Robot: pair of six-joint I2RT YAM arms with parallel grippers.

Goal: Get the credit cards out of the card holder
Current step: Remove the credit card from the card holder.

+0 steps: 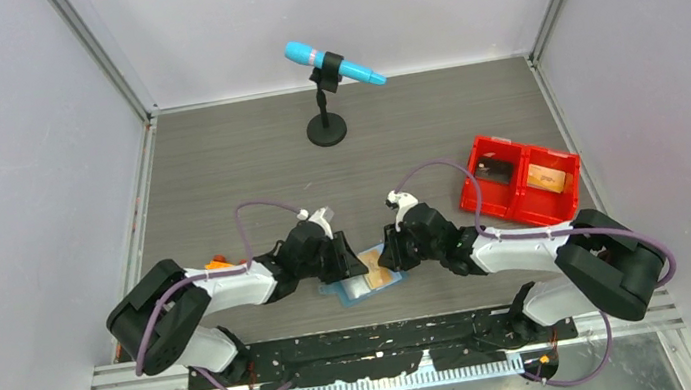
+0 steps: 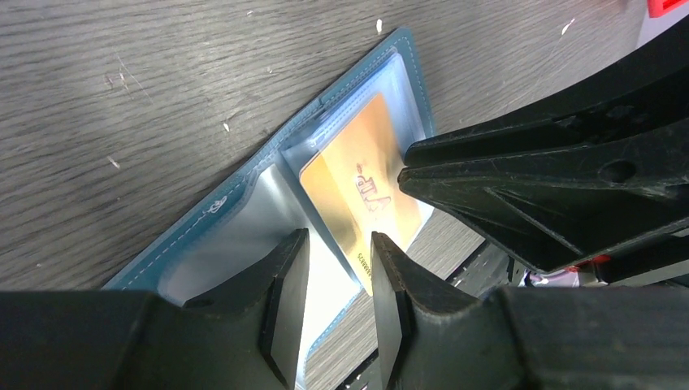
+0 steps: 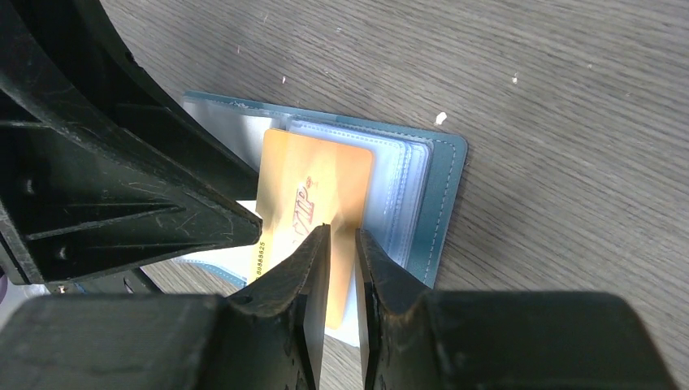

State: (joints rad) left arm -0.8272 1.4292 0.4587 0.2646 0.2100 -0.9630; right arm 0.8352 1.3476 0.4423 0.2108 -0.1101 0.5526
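Note:
The teal-blue card holder lies open on the table between my two grippers. An orange-gold credit card sticks partway out of its clear inner pockets. In the left wrist view, my left gripper is open, its tips over the holder's clear sleeve beside the card. In the right wrist view, my right gripper has its jaws only a narrow gap apart, tips on top of the flat card, with nothing pinched. The holder lies beneath. Any other cards are hidden.
A red two-compartment bin stands at the right with small items inside. A blue microphone on a black stand is at the back centre. A small orange object lies behind the left arm. Walls enclose the table.

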